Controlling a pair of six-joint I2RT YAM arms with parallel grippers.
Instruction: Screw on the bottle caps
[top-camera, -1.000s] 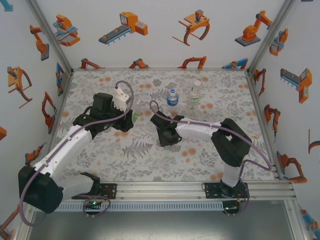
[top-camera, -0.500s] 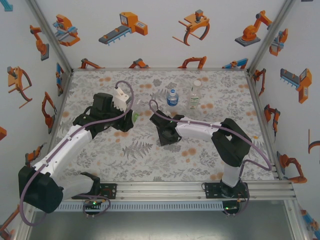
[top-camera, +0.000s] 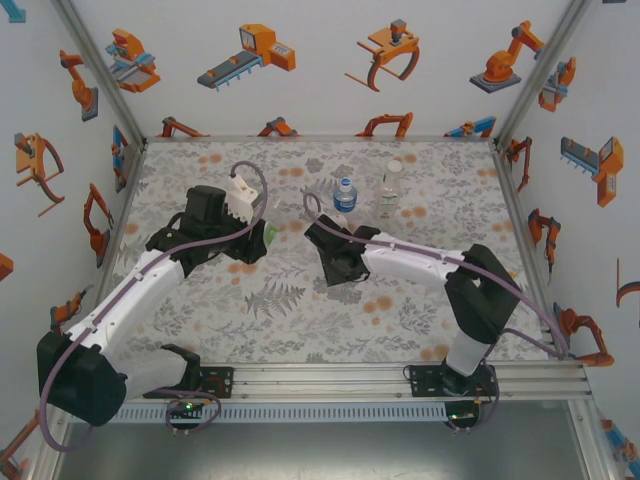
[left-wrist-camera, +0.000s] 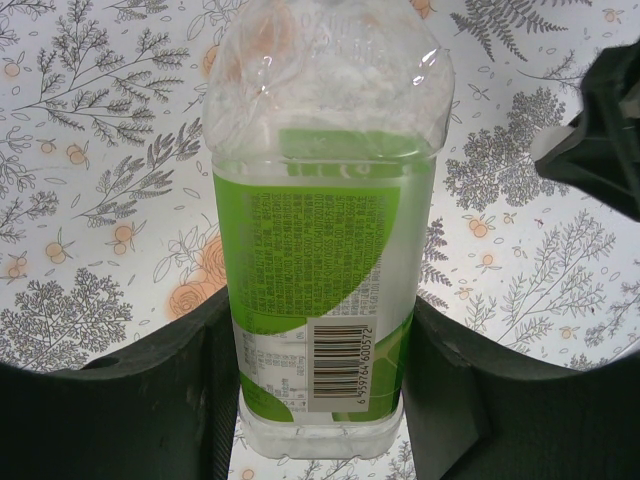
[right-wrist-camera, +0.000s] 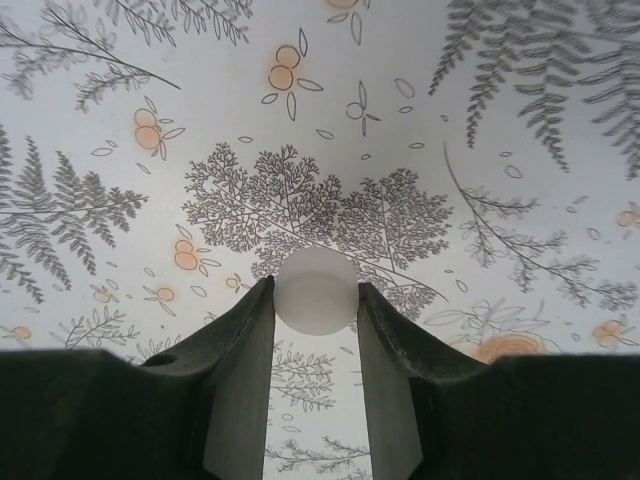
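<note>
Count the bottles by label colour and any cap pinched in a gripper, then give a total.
green-labelled bottle: 1
blue-labelled bottle: 1
white-labelled bottle, tall and squarish: 1
white cap pinched in the right gripper: 1
Total: 4

Top external camera: mounted high behind the arm bases, angled forward and down. It takes in the whole floral table (top-camera: 300, 320) from far off.

Left wrist camera: looks out along the left gripper (left-wrist-camera: 325, 340) at very close range, with the green-labelled bottle (left-wrist-camera: 325, 270) clamped between the fingers.

Right wrist camera: looks along the right gripper (right-wrist-camera: 316, 300) down onto the tabletop, close to the pinched white cap (right-wrist-camera: 316, 290).

Shared coverage: the table pattern (all three views). The overhead view also takes in both grippers and the bottle.
</note>
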